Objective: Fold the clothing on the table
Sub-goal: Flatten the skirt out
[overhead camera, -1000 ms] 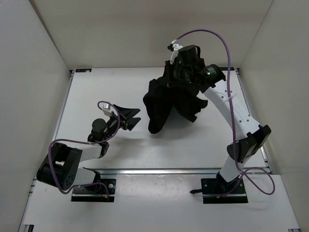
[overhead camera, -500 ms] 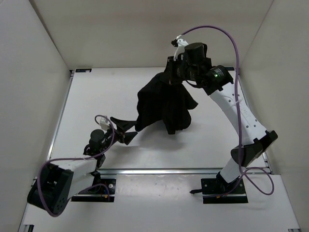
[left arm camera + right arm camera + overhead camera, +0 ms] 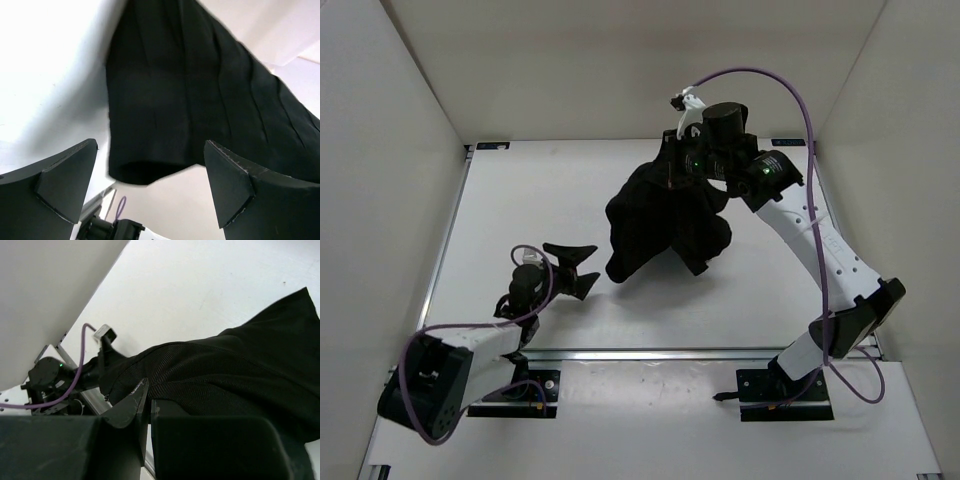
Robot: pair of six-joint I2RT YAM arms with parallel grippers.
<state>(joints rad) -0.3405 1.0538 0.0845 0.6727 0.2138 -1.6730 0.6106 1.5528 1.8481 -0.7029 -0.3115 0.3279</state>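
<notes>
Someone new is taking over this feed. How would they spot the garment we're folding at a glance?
Start at the white table inside the white enclosure and look toward its middle. There the right end effector is shut on the clothing, a big black bunch of fabric held up and hanging in pleat-like ridges. Unlike the hard black left end effector, open beside it, it is soft, draped and much larger.

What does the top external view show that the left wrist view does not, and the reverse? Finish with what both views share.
Top external only: the right tool, shut on the clothing and holding it up by its top. Left wrist only: the pleat-like ridges seen close up. Both: the clothing and the open left tool.
</notes>
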